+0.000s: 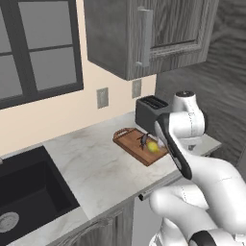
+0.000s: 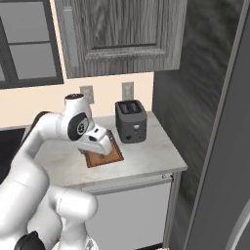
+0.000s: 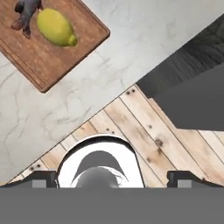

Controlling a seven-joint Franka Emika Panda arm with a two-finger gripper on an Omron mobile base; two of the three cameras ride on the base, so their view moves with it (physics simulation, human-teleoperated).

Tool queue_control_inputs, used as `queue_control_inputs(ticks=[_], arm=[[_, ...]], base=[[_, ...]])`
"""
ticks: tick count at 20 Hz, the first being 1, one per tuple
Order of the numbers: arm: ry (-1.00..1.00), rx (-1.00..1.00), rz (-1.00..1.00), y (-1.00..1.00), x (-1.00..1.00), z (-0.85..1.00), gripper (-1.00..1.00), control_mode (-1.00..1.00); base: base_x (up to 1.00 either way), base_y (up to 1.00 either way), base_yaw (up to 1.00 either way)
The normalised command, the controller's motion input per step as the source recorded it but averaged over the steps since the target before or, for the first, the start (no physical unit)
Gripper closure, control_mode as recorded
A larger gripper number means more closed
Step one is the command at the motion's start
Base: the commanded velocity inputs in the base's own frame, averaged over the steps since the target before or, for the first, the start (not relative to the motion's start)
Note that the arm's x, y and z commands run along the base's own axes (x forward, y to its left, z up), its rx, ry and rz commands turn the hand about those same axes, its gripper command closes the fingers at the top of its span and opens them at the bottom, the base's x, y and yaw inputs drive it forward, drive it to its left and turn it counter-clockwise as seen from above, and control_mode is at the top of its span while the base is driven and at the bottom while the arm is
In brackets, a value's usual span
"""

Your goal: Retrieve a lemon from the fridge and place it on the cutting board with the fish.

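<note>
The yellow lemon point(image 3: 54, 27) lies on the reddish-brown cutting board point(image 3: 48, 57), touching the small dark fish point(image 3: 27, 11) beside it. From the left base view the lemon point(image 1: 153, 145) and the fish point(image 1: 144, 139) rest at the board's point(image 1: 132, 141) near end, clear of my arm. My gripper point(image 3: 113, 178) hangs open above the counter's front edge, off to the side of the board, with nothing between its fingers. In the right base view my hand covers most of the board point(image 2: 105, 157). The grey fridge point(image 2: 219, 161) door stands at the far right.
A dark toaster point(image 1: 150, 111) stands just behind the board, also seen as the toaster point(image 2: 130, 121) by the wall. A black sink point(image 1: 29, 187) is sunk in the marble counter point(image 1: 96, 163) at the left. Dark wall cabinets point(image 1: 144, 33) hang overhead. A wood floor point(image 3: 144, 127) lies below the counter edge.
</note>
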Motion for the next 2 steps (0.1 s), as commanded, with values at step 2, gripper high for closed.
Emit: queue_control_inputs(ticks=[2], arm=[[-0.11, 0.0, -0.38, 0.15, -0.25, 0.25, -1.0, -1.0]], base=[[0.0, 0.0, 0.0]])
